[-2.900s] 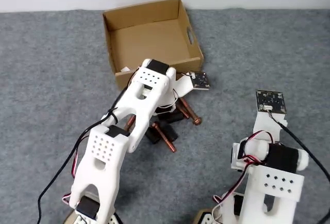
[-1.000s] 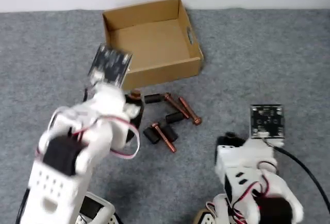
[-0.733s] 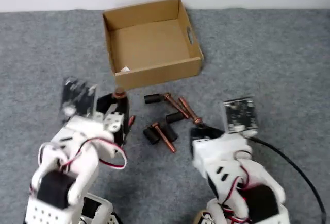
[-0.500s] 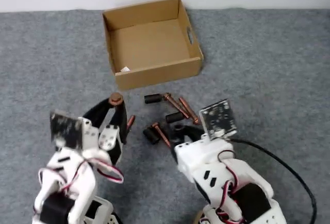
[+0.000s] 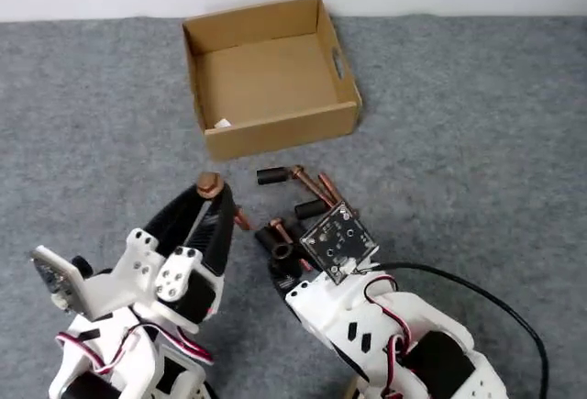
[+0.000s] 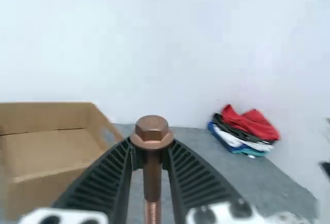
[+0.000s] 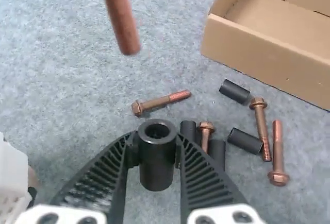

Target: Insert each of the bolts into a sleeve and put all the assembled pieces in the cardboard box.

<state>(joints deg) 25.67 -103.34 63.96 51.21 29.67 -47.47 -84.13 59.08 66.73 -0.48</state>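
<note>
My left gripper (image 5: 210,201) is shut on a copper bolt (image 5: 209,184), held upright with its hex head (image 6: 151,131) above the fingertips and its shaft (image 7: 119,17) hanging below. My right gripper (image 5: 281,258) is shut on a black sleeve (image 7: 155,154), bore facing up, a short way from the hanging bolt. On the carpet lie loose bolts (image 7: 159,102) (image 7: 260,125) (image 7: 277,153) and sleeves (image 7: 234,91) (image 7: 245,140), between the arms and the cardboard box (image 5: 275,133). The box holds only a small white scrap (image 5: 222,124).
Grey carpet covers the table. The loose sleeves (image 5: 272,176) (image 5: 312,208) and bolts (image 5: 331,189) lie just in front of the box wall. A pile of coloured clothes (image 6: 243,130) lies far off by the wall. Open carpet stretches to the right of the box.
The left arm drew back from the pile and lifted a bolt upright. The right arm swung in toward the pile and now has a sleeve in its gripper.
</note>
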